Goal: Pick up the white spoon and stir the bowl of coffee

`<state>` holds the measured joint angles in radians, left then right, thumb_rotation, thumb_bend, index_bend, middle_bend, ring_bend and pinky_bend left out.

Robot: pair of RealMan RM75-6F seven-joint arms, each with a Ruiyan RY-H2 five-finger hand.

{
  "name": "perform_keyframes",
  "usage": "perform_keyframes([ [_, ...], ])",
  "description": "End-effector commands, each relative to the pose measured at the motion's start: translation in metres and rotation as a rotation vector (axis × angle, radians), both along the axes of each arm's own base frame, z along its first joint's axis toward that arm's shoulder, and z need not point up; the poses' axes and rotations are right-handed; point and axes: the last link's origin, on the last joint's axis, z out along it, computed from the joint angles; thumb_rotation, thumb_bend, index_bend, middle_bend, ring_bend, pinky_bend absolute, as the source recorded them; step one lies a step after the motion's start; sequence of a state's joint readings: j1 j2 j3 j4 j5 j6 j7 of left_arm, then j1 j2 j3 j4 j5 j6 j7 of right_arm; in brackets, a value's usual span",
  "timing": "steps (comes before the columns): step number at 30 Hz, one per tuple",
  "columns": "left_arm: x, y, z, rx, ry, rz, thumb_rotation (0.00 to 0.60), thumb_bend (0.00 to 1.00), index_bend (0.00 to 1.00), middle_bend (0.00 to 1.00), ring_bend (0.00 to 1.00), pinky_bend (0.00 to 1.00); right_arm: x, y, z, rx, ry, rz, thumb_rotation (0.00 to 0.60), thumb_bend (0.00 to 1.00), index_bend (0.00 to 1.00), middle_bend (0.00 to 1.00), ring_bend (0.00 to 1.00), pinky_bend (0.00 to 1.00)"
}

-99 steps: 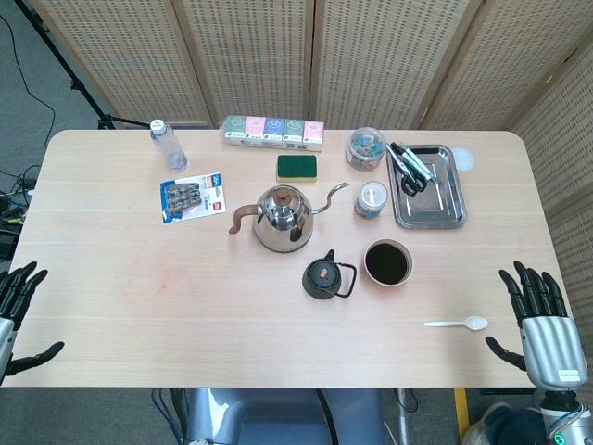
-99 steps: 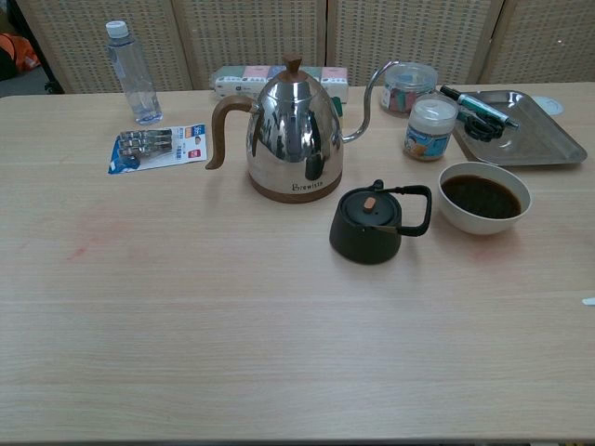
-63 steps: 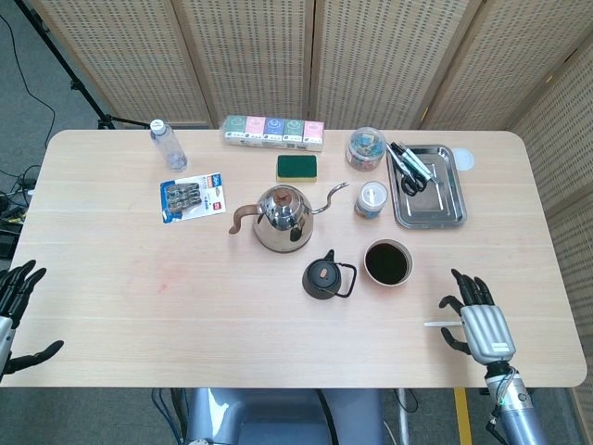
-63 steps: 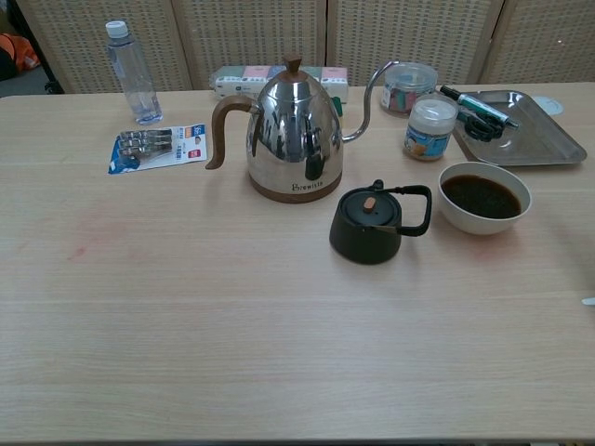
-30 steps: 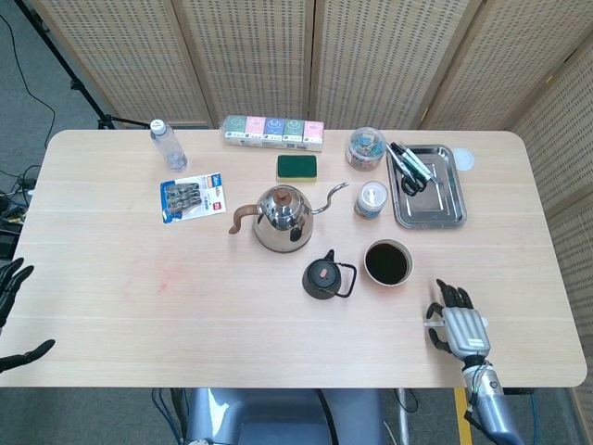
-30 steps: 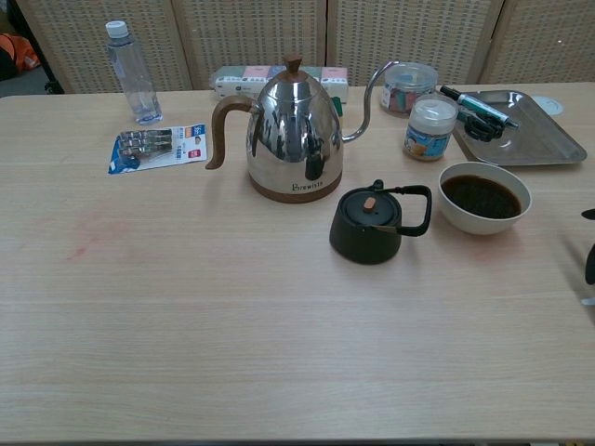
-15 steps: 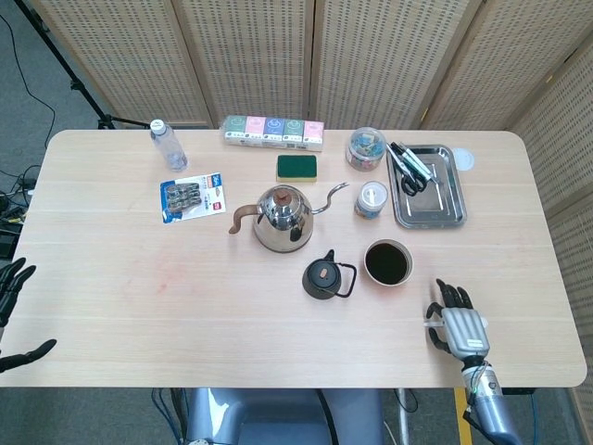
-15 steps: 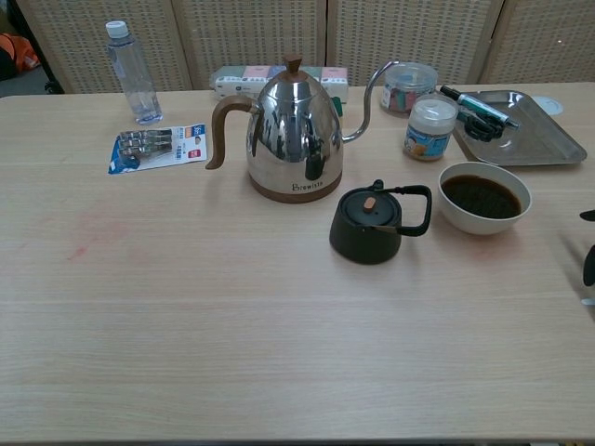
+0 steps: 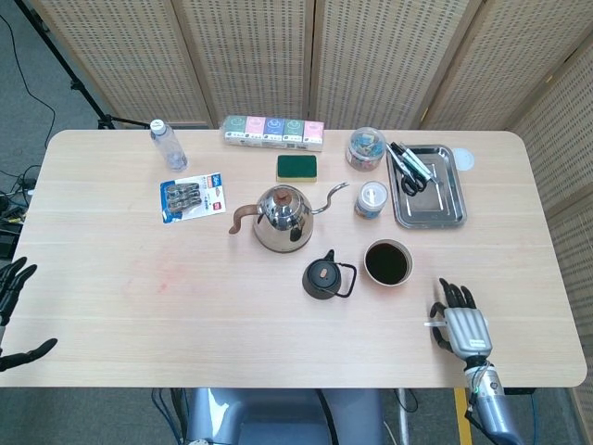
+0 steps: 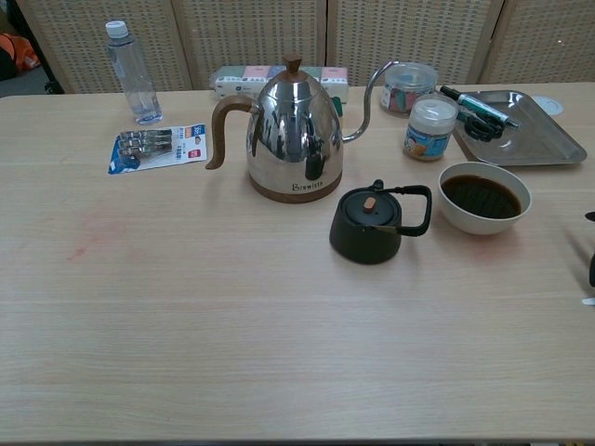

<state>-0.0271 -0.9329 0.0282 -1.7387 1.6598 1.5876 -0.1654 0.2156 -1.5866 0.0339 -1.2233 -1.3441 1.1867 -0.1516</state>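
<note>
The white spoon (image 9: 429,324) lies flat on the table at the front right; only its handle end shows, the rest is under my right hand (image 9: 460,324). That hand is low over it, palm down, with fingers half closed; whether it touches the spoon is hidden. In the chest view only dark fingertips (image 10: 591,268) and the spoon's tip (image 10: 588,301) show at the right edge. The bowl of coffee (image 9: 387,262) (image 10: 483,196) stands just beyond and left of the hand. My left hand (image 9: 14,315) hangs open off the table's left edge.
A small black teapot (image 9: 324,277) sits left of the bowl, and a steel kettle (image 9: 283,217) behind it. A jar (image 9: 372,199) and a metal tray (image 9: 427,187) with pens stand behind the bowl. A water bottle (image 9: 168,144), sponge (image 9: 297,167) and packets lie further back.
My right hand came down over the spoon; it is now still. The spoon and bowl stayed put.
</note>
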Motion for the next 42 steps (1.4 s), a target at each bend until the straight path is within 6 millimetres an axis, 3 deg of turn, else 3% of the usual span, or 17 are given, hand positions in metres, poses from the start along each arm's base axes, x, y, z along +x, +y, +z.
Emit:
perform_keyframes([
  [1,0.0,0.0,-0.001,-0.001,0.002,0.0,0.6,0.0,0.0,0.0,0.0,0.0,0.0,0.0,-0.002,0.004,0.008,0.011,0.6,0.44,0.45,0.0,0.0,0.0],
  [36,0.001,0.001,-0.003,-0.001,0.008,0.0,0.6,0.0,0.0,0.0,0.0,0.0,-0.01,0.0,-0.011,0.025,0.082,0.06,0.6,0.44,0.45,0.0,0.0,0.0],
  [42,0.001,0.001,-0.003,-0.002,0.009,0.0,0.6,0.0,0.0,0.0,0.0,0.0,-0.01,-0.002,-0.009,0.028,0.083,0.052,0.6,0.44,0.5,0.0,0.0,0.0],
])
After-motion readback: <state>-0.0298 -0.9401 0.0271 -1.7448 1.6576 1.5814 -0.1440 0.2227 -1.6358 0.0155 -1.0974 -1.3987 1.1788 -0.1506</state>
